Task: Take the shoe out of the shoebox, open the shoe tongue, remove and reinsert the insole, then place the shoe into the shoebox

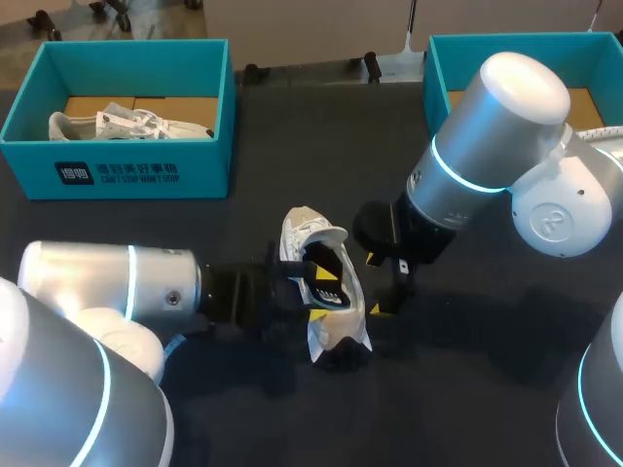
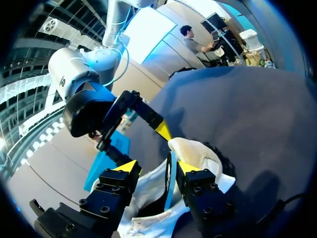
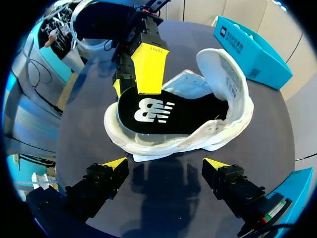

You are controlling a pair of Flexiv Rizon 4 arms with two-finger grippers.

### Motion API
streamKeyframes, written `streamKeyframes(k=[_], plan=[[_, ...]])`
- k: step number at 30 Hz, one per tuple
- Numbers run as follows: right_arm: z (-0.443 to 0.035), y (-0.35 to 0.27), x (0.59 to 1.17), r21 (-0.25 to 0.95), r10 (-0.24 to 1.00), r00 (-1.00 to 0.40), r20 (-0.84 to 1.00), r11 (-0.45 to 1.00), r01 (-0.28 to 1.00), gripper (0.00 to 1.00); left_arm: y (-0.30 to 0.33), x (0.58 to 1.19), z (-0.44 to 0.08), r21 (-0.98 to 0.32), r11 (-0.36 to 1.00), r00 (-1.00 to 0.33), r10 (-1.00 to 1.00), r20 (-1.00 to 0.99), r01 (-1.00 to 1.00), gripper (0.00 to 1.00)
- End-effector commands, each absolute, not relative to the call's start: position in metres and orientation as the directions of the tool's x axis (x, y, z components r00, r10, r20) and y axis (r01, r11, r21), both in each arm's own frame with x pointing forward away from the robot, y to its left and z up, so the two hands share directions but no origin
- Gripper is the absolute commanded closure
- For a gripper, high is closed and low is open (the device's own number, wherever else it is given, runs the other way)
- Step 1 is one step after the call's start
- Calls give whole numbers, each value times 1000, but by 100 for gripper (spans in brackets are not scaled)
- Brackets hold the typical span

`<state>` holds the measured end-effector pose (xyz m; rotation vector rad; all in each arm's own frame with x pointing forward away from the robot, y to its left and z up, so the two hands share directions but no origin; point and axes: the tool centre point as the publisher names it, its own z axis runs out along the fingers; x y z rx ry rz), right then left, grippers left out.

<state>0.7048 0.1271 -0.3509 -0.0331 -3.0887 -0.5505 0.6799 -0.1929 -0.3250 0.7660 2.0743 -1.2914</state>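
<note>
Found the shoe (image 1: 313,232) on the table (image 1: 467,389) between the arms, left gripper (image 2: 156,167) clamped on its side wall, right gripper (image 3: 166,163) spread open just beside it, and judged it best to pinch the black insole (image 3: 188,116) by its edge, lifting slowly.

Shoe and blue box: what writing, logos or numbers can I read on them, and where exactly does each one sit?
Blue box, front wall: a black badge with white characters, and a line of dark Chinese characters above dark capitals, "CAN'T STOP WON'T STOP".
Insole inside the shoe: one big white logo mark, no plain words.
No numbers show.
</note>
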Motion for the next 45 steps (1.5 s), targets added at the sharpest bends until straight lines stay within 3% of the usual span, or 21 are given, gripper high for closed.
streamKeyframes(k=[1,11,32,45], plan=[[-350,126,705,345,17,-1000,6,938,18,0,-195,686,-323,-585,385,-689,238,-685,714,53],[-323,89,712,304,18,-999,-33,953,7,0,-191,683,-316,-546,394,-671,367,-644,740,54],[-292,12,718,269,-28,-1000,-13,963,-30,0,-128,677,-299,-456,412,-603,664,-443,789,45],[-292,12,718,269,-28,-1000,-13,963,-30,0,-94,676,-265,-396,300,-427,857,-287,868,51]])
